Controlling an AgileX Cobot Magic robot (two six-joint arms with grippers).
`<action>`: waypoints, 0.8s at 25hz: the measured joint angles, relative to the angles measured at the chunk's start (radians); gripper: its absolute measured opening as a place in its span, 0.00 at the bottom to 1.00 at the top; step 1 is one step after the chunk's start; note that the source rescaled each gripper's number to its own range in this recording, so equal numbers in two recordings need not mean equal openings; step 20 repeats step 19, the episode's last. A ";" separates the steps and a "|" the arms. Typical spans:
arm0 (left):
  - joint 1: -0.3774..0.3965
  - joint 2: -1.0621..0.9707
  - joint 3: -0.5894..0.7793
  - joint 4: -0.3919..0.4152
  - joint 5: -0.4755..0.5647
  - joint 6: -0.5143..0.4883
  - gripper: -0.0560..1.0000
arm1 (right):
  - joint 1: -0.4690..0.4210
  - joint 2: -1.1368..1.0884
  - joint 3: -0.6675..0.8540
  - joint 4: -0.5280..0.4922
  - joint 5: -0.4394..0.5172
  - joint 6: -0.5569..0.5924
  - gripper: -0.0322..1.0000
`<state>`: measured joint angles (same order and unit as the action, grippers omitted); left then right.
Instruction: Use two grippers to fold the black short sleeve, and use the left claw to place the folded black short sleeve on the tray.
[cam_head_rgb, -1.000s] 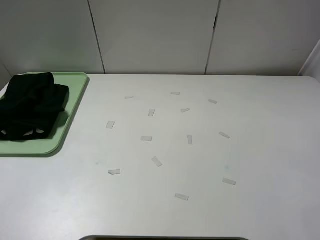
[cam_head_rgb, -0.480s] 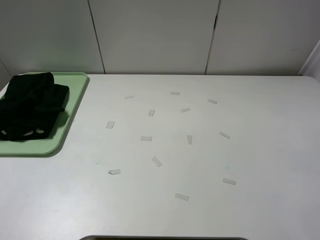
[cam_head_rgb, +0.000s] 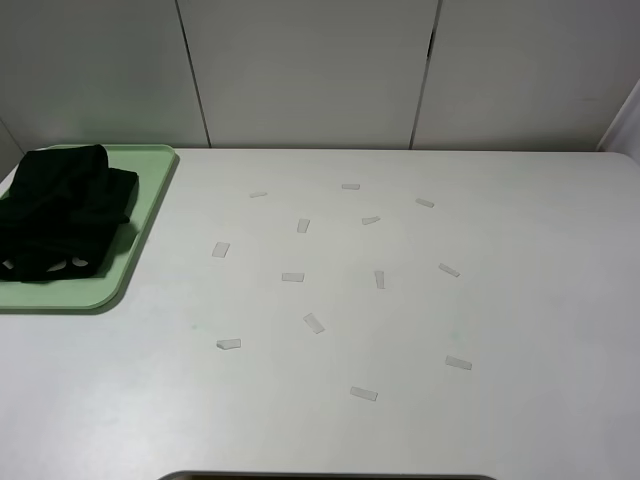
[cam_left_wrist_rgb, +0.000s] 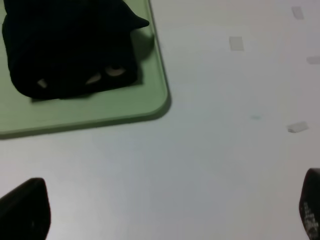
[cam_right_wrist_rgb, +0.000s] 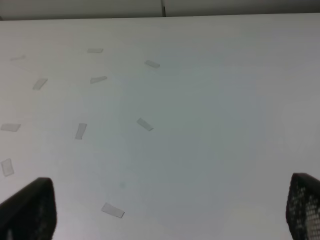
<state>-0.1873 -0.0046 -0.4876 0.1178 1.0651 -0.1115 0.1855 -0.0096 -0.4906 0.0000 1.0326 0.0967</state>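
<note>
The shirt (cam_head_rgb: 62, 212) lies folded in a bundle on the tray (cam_head_rgb: 150, 200) at the table's (cam_head_rgb: 520, 300) far left. Pale pinkish-white lettering peeks out along its near edge, too little of it to read. The left gripper (cam_left_wrist_rgb: 165, 212) hangs spread wide over bare table just beside the tray, holding nothing. The right gripper (cam_right_wrist_rgb: 165, 210) is also spread and empty, over the scattered tape strips (cam_head_rgb: 314, 322).
</note>
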 joint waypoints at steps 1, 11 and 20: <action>0.025 0.000 0.000 -0.001 0.000 0.000 1.00 | 0.000 0.000 0.000 0.000 0.000 0.000 1.00; 0.174 0.000 0.000 -0.003 0.000 0.000 1.00 | 0.000 0.000 0.000 0.000 0.000 0.000 1.00; 0.174 0.000 0.000 -0.006 0.000 0.000 1.00 | 0.000 0.000 0.000 0.000 0.000 0.000 1.00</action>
